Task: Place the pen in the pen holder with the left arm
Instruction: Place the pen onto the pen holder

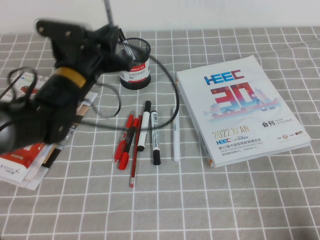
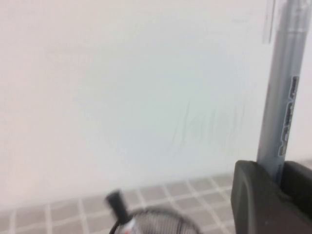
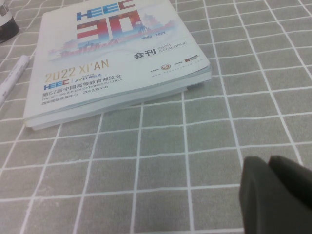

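Observation:
The slim grey pen [image 1: 108, 11] stands almost upright, its upper part rising in front of the white wall. My left gripper [image 1: 113, 36] is shut on its lower part, just left of and above the pen holder [image 1: 135, 66], a black mesh cup with a red-and-white label. In the left wrist view the pen [image 2: 285, 87] runs up from between the black fingers [image 2: 253, 195], and the holder's rim [image 2: 156, 220] lies below with a black-capped marker [image 2: 117, 204] in it. My right gripper [image 3: 267, 163] hovers shut over the checked cloth, holding nothing.
Red pens [image 1: 127, 142], two white markers with black caps [image 1: 145, 125] and a white pen [image 1: 175, 135] lie in front of the holder. A thick catalogue [image 1: 240, 110] lies to the right, magazines [image 1: 25, 155] to the left. A black cable [image 1: 170, 80] loops past the holder.

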Motion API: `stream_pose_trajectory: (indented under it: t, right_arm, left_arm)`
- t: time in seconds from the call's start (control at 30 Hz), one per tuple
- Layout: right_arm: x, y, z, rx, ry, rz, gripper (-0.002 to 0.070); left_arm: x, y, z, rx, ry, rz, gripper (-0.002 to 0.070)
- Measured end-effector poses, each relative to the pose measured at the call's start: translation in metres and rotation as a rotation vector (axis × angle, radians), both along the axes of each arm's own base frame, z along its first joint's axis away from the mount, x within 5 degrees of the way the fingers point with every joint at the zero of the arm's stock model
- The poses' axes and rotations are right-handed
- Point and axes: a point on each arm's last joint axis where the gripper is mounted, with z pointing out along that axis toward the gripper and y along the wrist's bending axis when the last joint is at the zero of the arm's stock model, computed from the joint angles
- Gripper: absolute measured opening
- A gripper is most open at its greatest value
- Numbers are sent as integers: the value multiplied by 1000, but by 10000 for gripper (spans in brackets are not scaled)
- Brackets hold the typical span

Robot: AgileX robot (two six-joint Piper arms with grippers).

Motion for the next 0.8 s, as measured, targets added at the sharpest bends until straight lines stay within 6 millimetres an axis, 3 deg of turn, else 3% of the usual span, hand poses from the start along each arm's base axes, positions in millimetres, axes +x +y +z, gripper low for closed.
stream_pose_trajectory:
  t: [0.23, 0.43, 0.8]
  right_arm:
    - [0, 0, 0, 0, 0, 0, -15]
    - [0, 0, 0, 0, 2, 0, -15]
    - [0, 0, 0, 0, 2, 0, -15]
  left_arm:
    - [55, -20, 3, -88, -3, -18, 50]
    - [92, -30, -10, -76, 48, -1, 50]
    - [105, -34, -33, -55, 99, 3, 50]
